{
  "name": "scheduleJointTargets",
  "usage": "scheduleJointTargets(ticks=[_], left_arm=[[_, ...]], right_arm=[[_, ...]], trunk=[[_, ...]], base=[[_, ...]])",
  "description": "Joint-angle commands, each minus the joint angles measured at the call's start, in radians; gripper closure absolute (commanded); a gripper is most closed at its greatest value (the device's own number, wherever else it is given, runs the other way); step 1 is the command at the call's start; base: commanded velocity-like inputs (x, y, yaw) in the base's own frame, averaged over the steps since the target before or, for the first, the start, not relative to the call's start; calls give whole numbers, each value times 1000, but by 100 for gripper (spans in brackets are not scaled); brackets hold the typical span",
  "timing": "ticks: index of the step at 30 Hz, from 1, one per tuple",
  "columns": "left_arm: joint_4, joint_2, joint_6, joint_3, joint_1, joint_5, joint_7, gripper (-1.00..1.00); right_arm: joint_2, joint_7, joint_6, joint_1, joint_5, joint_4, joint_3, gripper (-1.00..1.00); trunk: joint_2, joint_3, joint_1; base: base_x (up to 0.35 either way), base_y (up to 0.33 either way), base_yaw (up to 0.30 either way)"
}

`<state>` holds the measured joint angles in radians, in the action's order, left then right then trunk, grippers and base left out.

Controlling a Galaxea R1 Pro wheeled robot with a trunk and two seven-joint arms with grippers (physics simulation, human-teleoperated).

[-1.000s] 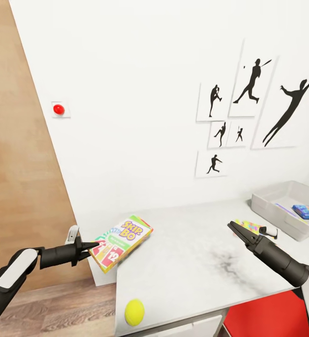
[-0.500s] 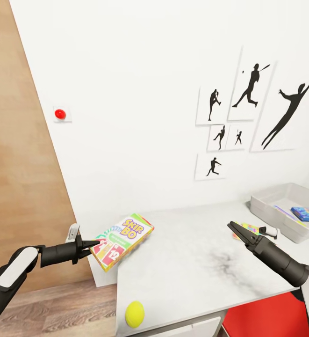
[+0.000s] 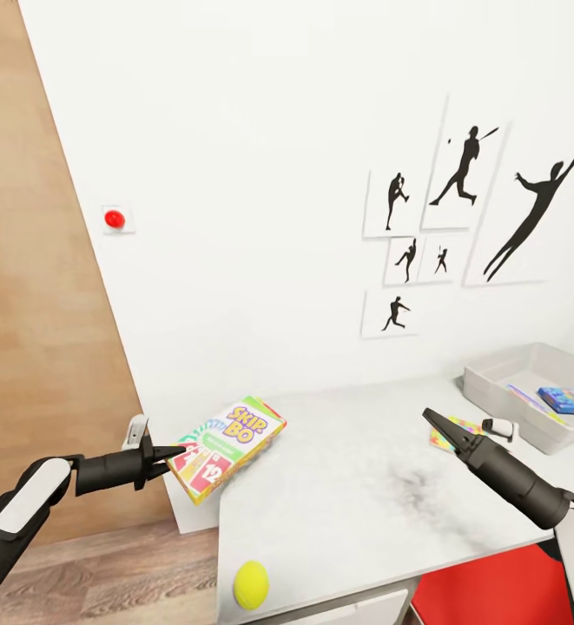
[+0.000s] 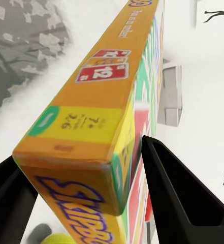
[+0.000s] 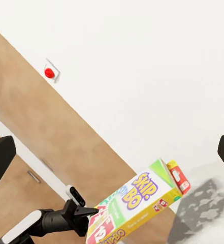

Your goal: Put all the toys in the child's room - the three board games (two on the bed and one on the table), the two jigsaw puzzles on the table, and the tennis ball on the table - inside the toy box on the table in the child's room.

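While our left gripper (image 3: 175,452) is pinching the white-green-yellow Skip-Bo board game (image 3: 227,447), our spread right gripper (image 3: 434,422) is idling; carrying to the grey toy box (image 3: 495,391) follows.

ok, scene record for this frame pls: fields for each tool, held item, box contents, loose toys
left tool: shut on Skip-Bo board game, held over the table edge
right tool: open, empty, above the table
toy box: on the table by the wall, holds a blue board game
jigsaw puzzle: flat on the table beside the toy box
tennis ball: near the table's front edge
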<state>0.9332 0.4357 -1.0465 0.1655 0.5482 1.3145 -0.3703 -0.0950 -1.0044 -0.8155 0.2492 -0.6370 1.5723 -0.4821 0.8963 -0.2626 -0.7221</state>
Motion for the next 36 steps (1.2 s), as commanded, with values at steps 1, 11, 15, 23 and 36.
scheduleJointTargets(ticks=[1, 11, 15, 23, 36], left_arm=[[-1, 1, 0, 2, 1, -7, -10, 100], [-1, 0, 1, 7, 1, -13, -10, 100], [-1, 0, 1, 13, 1, -15, -10, 100], [-1, 0, 1, 12, 1, -17, -10, 100], [0, 9, 0, 2, 1, -18, -11, 100]], right_arm=[[0, -1, -5, 1, -2, 0, 0, -100], [0, 9, 1, 1, -1, -18, 1, -100], [-1, 28, 2, 1, -1, -19, 0, -100], [-10, 40, 2, 1, -3, -23, -6, -100], [-7, 41, 1, 1, -1, -26, -6, -100]], trunk=[[-6, 2, 4], [-76, 33, 42], [-104, 46, 57], [-160, 71, 88], [-251, 119, 138]], base=[[0, 0, 0], [0, 0, 0], [0, 0, 0], [0, 0, -35], [0, 0, -222]])
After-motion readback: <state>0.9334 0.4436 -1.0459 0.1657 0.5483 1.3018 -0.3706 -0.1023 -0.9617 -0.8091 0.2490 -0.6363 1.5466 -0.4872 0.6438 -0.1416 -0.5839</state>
